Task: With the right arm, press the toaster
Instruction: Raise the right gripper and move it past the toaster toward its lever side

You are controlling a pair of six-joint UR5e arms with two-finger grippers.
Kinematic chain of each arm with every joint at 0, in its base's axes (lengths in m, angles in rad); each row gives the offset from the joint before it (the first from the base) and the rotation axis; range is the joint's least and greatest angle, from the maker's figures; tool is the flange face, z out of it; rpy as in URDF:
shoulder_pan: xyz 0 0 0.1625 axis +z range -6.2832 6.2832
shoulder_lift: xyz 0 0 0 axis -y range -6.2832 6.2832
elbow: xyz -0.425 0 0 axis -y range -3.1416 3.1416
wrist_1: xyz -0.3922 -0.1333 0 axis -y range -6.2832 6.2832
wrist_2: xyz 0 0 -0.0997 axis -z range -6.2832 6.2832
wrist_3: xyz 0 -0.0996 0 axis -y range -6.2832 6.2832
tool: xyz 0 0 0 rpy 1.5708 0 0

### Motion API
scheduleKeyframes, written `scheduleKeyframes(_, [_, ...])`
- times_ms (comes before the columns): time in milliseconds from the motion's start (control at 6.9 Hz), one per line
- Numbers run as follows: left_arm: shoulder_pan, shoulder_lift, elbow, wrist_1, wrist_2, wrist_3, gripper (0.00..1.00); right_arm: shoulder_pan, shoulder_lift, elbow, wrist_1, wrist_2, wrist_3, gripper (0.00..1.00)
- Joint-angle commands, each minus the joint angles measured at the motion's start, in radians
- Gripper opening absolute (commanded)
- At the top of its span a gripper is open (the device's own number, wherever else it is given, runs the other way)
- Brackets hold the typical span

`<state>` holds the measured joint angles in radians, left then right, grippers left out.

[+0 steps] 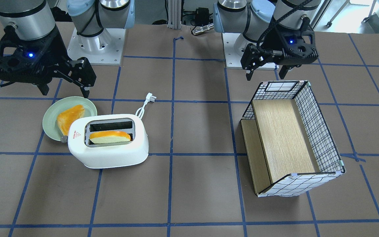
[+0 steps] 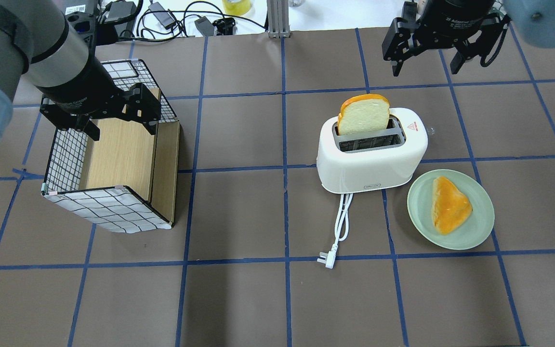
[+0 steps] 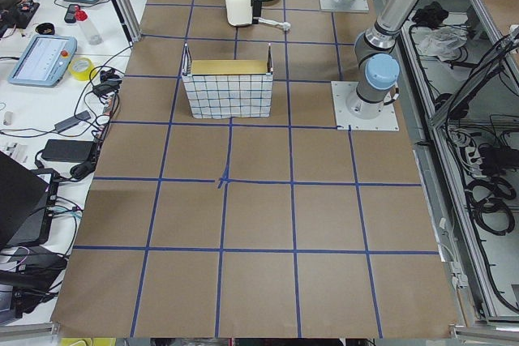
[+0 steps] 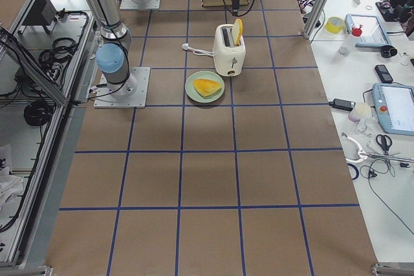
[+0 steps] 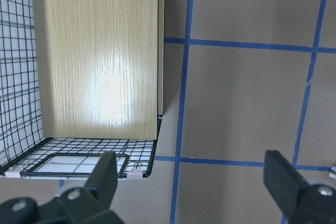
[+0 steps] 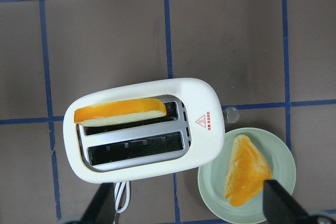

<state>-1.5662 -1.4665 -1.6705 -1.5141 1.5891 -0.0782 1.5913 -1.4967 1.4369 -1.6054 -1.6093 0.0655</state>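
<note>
- Over on the robot's right half of the table (image 2: 451, 299), the white toaster (image 2: 371, 154) sits with a bread slice (image 2: 363, 115) standing tall out of one slot. My read is that nothing's been pressed down yet.
- Right gripper (image 1: 65, 92) hangs high above the toaster-and-plate area, jaws wide apart and holding nothing. I'm guessing it's up there to line up first and then drop onto the lever end.
- Pale green plate (image 2: 475, 231) with a toast wedge (image 2: 448, 205) lies just beside the toaster's sticker end. Can't tell if they actually touch. That's the same end the small knob (image 6: 231, 113) pokes out of, so it's a bit crowded for the descent.
- Cord (image 2: 341, 217) trails toward the robot and the plug (image 2: 325, 260) lies loose on the table, plugged into nothing.
- Left gripper (image 1: 265, 75) hovers by the rim of the wire basket (image 1: 321, 131), jaws also apart and empty, well away from the toaster. It looks parked out of the way, since this job is the right arm's.
- The right wrist camera looks straight down, and it's the one that shows both slots, the red triangle sticker (image 6: 201, 121) and the knob clearly.
- The overhead view tells you how far the slice sticks up. From the front-facing one it looks nearly flush.
- Both side views are too small to judge the jaws.
</note>
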Motion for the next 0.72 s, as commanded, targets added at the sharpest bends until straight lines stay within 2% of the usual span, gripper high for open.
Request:
scheduleKeyframes(0, [0.000, 0.000, 0.000, 0.000, 0.000, 0.000, 1.00, -0.002, 0.001, -0.006, 0.001, 0.002, 0.004, 0.59])
scheduleKeyframes(145, [0.000, 0.000, 0.000, 0.000, 0.000, 0.000, 1.00, -0.007, 0.001, -0.007, 0.001, 0.002, 0.008, 0.24])
scheduleKeyframes(290, [0.000, 0.000, 0.000, 0.000, 0.000, 0.000, 1.00, -0.025, 0.003, -0.021, 0.007, 0.017, 0.005, 0.04])
scheduleKeyframes(580, [0.000, 0.000, 0.000, 0.000, 0.000, 0.000, 1.00, -0.083, 0.012, -0.035, 0.018, 0.067, -0.058, 0.00])
